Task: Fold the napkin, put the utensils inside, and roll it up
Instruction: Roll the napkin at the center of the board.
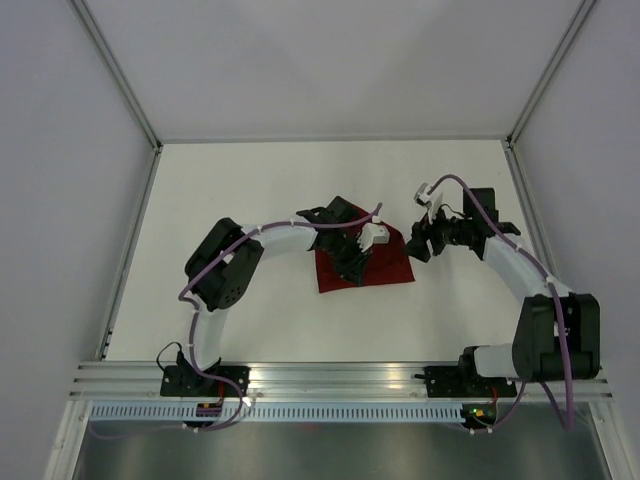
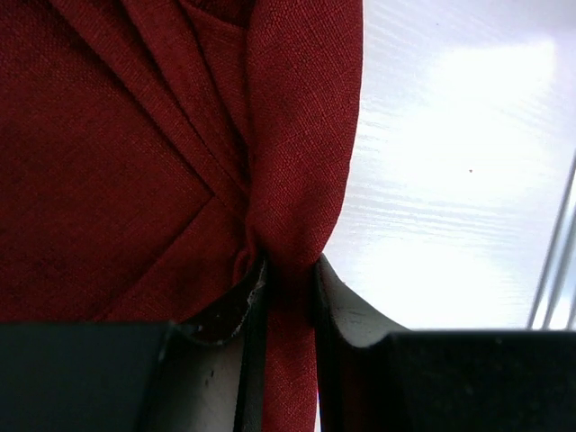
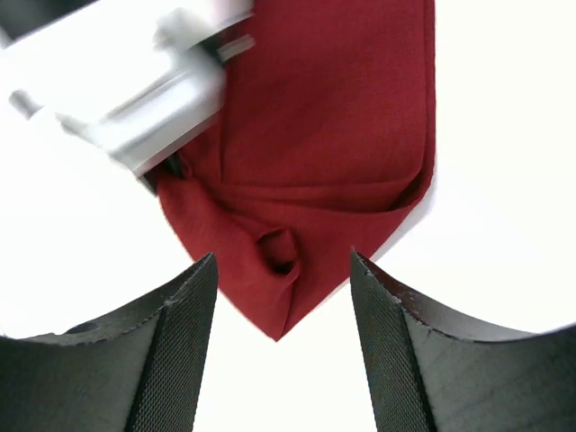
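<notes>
- napkin folded, lying mid table, under the left arm's wrist.
- left gripper clamped on a bunched fold at the napkin's edge; the cloth spreads toward 10 o'clock from the jaws.
- right gripper jaws apart, gripping nothing; the napkin's pointed corner lies between the fingers, tip toward 6 o'clock.
- top view: right gripper just beside the napkin, at its 3 o'clock.

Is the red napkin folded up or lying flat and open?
Folded. The napkin shows layered creases and a pointed corner, and the left gripper pinches a bunched edge.
</notes>
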Action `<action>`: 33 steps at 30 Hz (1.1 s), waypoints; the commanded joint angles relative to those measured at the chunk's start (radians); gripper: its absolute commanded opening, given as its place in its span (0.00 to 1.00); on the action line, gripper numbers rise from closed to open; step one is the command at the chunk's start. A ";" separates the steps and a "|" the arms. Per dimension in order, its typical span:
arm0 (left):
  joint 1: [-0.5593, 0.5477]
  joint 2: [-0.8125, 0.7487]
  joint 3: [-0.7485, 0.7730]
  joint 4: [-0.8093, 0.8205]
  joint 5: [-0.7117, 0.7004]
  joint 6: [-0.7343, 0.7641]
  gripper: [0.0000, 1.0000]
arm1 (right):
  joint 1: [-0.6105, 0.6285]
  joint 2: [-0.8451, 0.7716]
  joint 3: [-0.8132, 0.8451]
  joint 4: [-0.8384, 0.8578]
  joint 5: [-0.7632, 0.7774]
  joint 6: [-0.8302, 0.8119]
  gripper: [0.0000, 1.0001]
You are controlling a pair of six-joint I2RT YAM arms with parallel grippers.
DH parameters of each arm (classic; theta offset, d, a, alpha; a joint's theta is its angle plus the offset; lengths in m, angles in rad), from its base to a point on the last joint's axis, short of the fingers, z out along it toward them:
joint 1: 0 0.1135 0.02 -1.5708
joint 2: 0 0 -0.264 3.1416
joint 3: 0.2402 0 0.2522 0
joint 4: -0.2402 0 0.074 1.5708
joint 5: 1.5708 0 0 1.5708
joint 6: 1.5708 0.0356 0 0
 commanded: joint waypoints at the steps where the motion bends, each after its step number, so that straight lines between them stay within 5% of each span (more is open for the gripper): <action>1: 0.036 0.098 0.041 -0.138 0.126 -0.064 0.02 | 0.054 -0.143 -0.104 0.091 0.040 -0.162 0.67; 8: 0.059 0.207 0.180 -0.290 0.219 -0.066 0.02 | 0.343 -0.324 -0.352 0.249 0.320 -0.262 0.74; 13: 0.070 0.252 0.230 -0.345 0.265 -0.064 0.02 | 0.519 -0.290 -0.414 0.353 0.504 -0.298 0.75; 21: 0.072 0.276 0.259 -0.382 0.284 -0.057 0.02 | 0.628 -0.168 -0.426 0.457 0.604 -0.322 0.74; 27: 0.073 0.275 0.268 -0.393 0.290 -0.052 0.04 | 0.665 -0.109 -0.417 0.441 0.607 -0.325 0.56; 31: 0.081 0.255 0.273 -0.387 0.288 -0.054 0.21 | 0.664 -0.083 -0.402 0.401 0.606 -0.307 0.34; 33: 0.085 0.226 0.265 -0.365 0.282 -0.072 0.24 | 0.662 -0.069 -0.389 0.356 0.592 -0.293 0.32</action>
